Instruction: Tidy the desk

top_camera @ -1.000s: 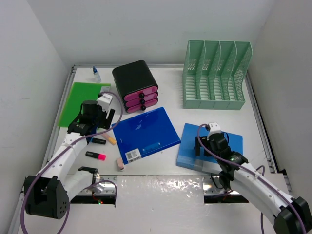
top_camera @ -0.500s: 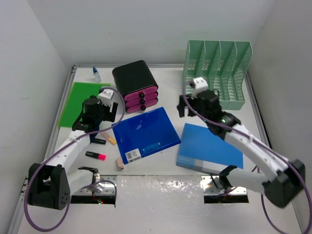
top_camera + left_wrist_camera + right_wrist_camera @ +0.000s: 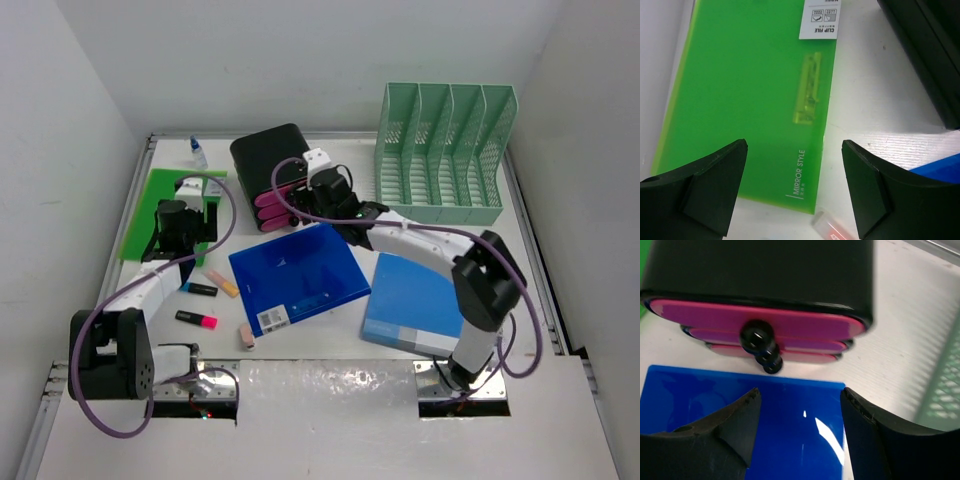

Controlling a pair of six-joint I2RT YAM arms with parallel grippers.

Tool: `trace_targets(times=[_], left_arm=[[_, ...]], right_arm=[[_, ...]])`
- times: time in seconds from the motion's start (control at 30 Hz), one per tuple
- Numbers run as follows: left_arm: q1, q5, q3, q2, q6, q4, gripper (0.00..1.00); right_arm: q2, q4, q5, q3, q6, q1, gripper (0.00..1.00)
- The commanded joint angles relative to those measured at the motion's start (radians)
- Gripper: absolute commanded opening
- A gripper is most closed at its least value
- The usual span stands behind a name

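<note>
**Right arm swung from the near right across to the drawer box; sorting barely begun**

Over the last second the right arm has crossed from the light blue folder (image 3: 420, 300) to the front of the drawer box (image 3: 270, 155), and the left arm has edged onto the green clip file (image 3: 145, 220).

Left to right on the white worktop (image 3: 345, 165), which fills the enclosure with a crinkled foil strip (image 3: 330, 385) along its near edge:
- **Clip file:** translucent, glossy green plastic, lying flat at far left. The left claw (image 3: 794, 165) hovers above it with jaws apart and nothing between them.
- **Bottle:** a small blue-capped bottle (image 3: 198, 152) stands behind the file.
- **Loose items:** a black marker (image 3: 200, 289), a pink highlighter (image 3: 197, 320) and an eraser (image 3: 246, 337) lie nearer.
- **Drawer box:** matt black and rounded, with three pink drawers (image 3: 755, 317), each fitted with a round black knob. The right claw (image 3: 801, 400) faces the knobs with jaws apart, gripping nothing.
- **Folders:** a shiny dark blue folder (image 3: 300, 275) lies askew, with the light blue folder to its right.
- **File rack:** a mint slotted file rack (image 3: 440, 150) stands at far right, and no folder shows in it.

By this layout almost everything remains to be done: no folder is filed and the pens are still loose.
</note>
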Motion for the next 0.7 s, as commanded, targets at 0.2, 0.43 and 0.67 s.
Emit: trace_targets(times=[0.2,0.43,0.67], left_arm=[[0.01,0.008,0.023,0.015,-0.013,0.036,0.74],[0.015,0.008,0.028,0.017,-0.013,0.03,0.74],[0.015,0.024,0.032,0.02,-0.008,0.019,0.74]], right_arm=[[0.209,0.1,0.053,0.268,-0.039,0.054,0.6],[0.278,0.083,0.124,0.325,-0.002,0.054,0.53],[0.29,0.088,0.147,0.326,0.01,0.054,0.44]])
